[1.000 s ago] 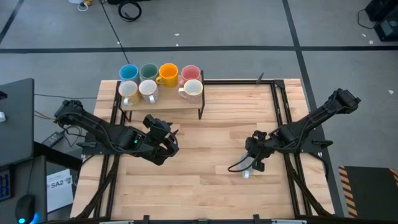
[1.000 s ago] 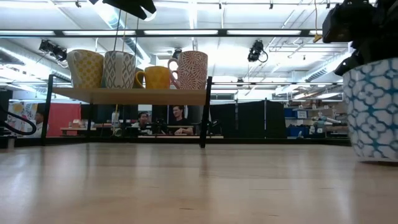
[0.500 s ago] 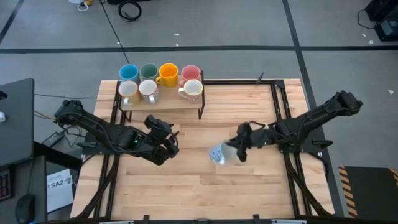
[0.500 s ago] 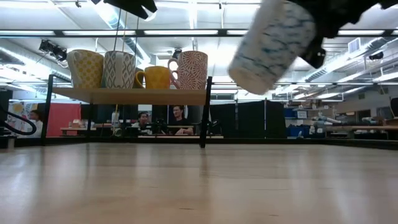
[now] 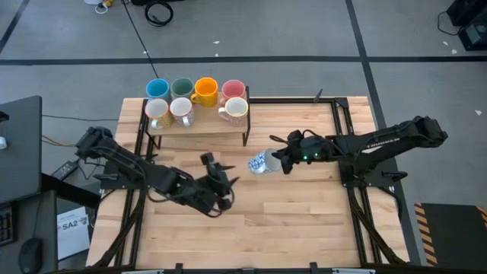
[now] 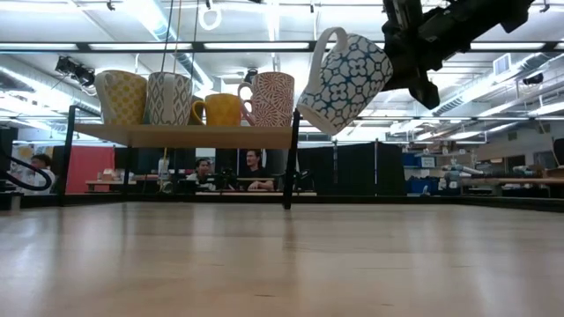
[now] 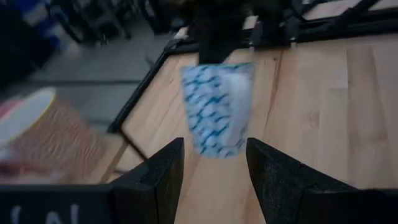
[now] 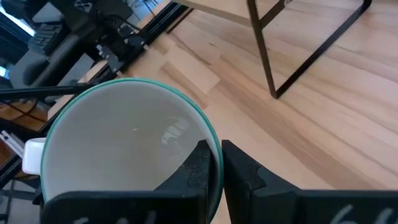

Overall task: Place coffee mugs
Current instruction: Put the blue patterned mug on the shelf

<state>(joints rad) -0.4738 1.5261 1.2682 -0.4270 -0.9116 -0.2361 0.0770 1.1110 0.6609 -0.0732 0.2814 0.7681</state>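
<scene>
A white mug with a blue pattern [image 5: 260,162] [image 6: 344,79] hangs in the air near the shelf's right end, shut in my right gripper [image 5: 275,161] [image 8: 214,158]. Seven mugs stand on their bases on the wooden shelf [image 5: 199,124]: blue [image 5: 157,87], dark green [image 5: 182,87], orange-yellow [image 5: 205,89] and pink [image 5: 233,89] behind, three white or cream ones [image 5: 181,110] in front. My left gripper [image 5: 226,186] [image 7: 211,186] is open over the table's middle, pointing at the patterned mug [image 7: 217,109] and apart from it. My right gripper holds the patterned mug by its rim [image 8: 211,140], one finger inside the mug and one outside. The fingers come nearly level from the table's right. The mug is lifted clear and tilted, base toward the table's left, handle [image 6: 322,44] uppermost.
The shelf stands on black legs [image 6: 291,158] at the far left of the table. Black rails [image 5: 346,129] run along both sides. Bare wood [image 5: 289,221] lies in the middle and near part. People [image 6: 251,172] sit in the room behind.
My right gripper has lifted the patterned mug off the table's right near part and carried it up, left and toward the far edge, close to the shelf; the mug went from upright to tilted. My left gripper has moved right and toward the near edge.
</scene>
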